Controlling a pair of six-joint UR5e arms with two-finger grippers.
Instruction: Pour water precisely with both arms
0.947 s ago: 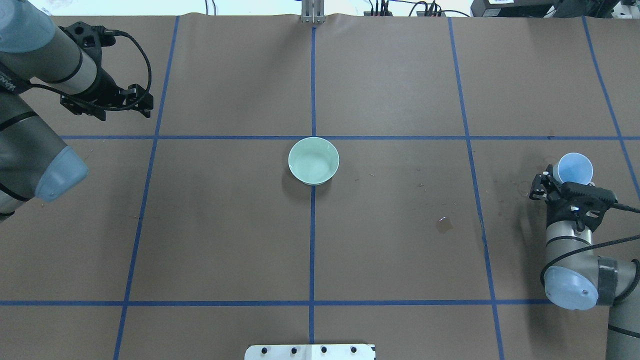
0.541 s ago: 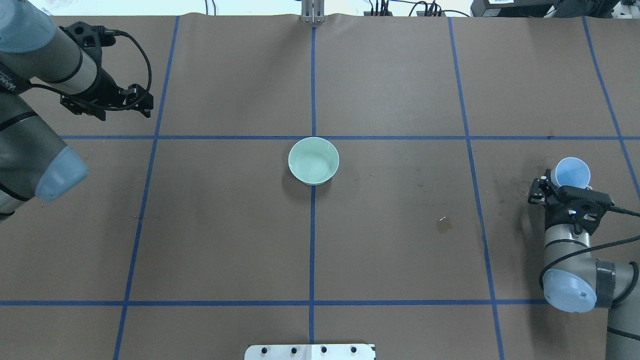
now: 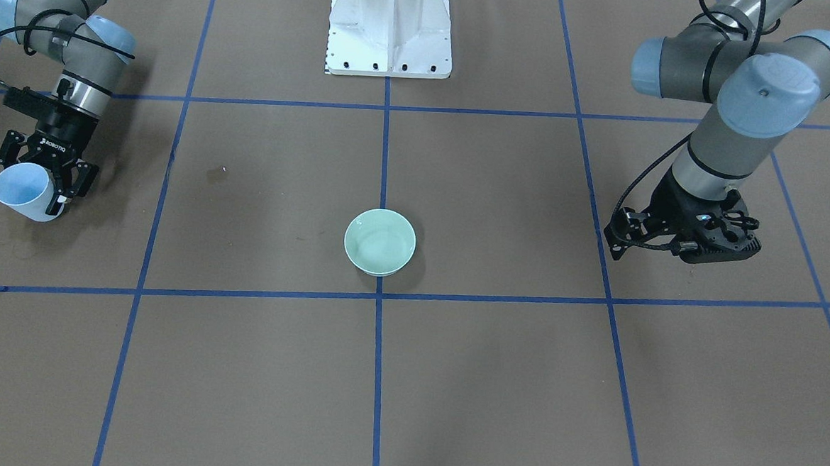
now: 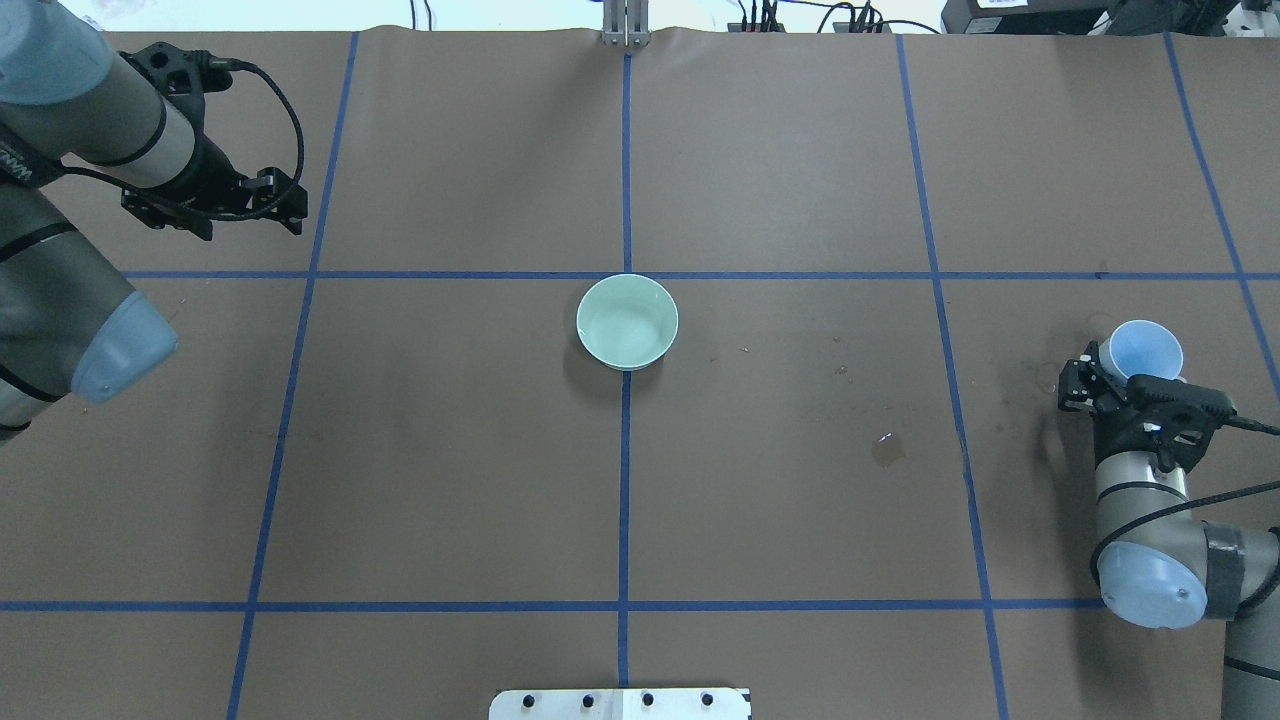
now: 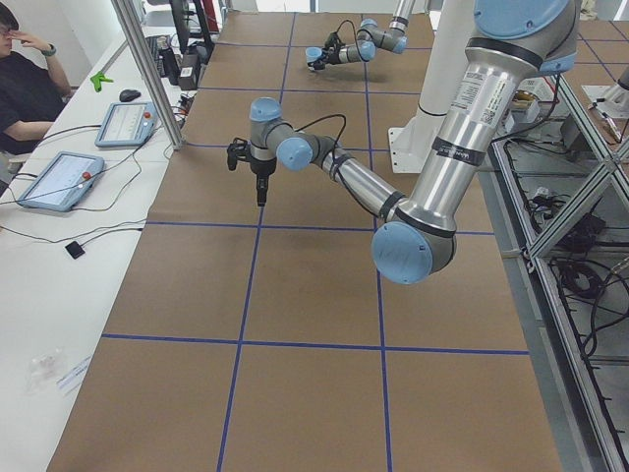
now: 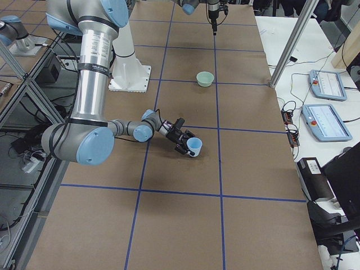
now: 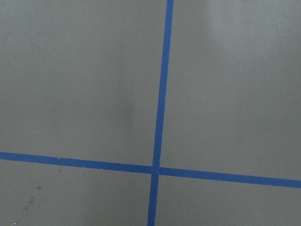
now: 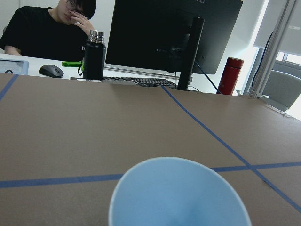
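Pulled a little nearer the base since half a second ago, with the right gripper (image 3: 34, 181) clamped across a pale blue cup (image 3: 19, 194), mouth tilted outward, close to the table's right end; touching the surface or not, cannot tell. No change at the left gripper (image 4: 215, 205), hanging above a tape crossing at the far left; cannot tell how wide its jaws stand, seen only from above and edge-on.

Underneath, brown paper (image 4: 800, 150) over the whole table, ruled into large squares by blue tape (image 4: 626, 480). At the centre, on the middle tape line, a pale green bowl (image 4: 627, 322), well apart from both arms. At the robot's edge, a white pedestal (image 3: 390, 26). Beyond the far edge, a white bench (image 6: 281, 34) with two tablets (image 6: 326, 121), a monitor (image 8: 174, 33), a black flask (image 8: 94, 54), a red bottle (image 8: 230, 75) and a seated person (image 8: 42, 33) in black.

Of the water (image 4: 886, 445), only a small glinting wet patch on the paper between bowl and right arm (image 4: 1140, 500). Hard to make out whether bowl or cup holds any. Cup's base cut off in the right wrist view.
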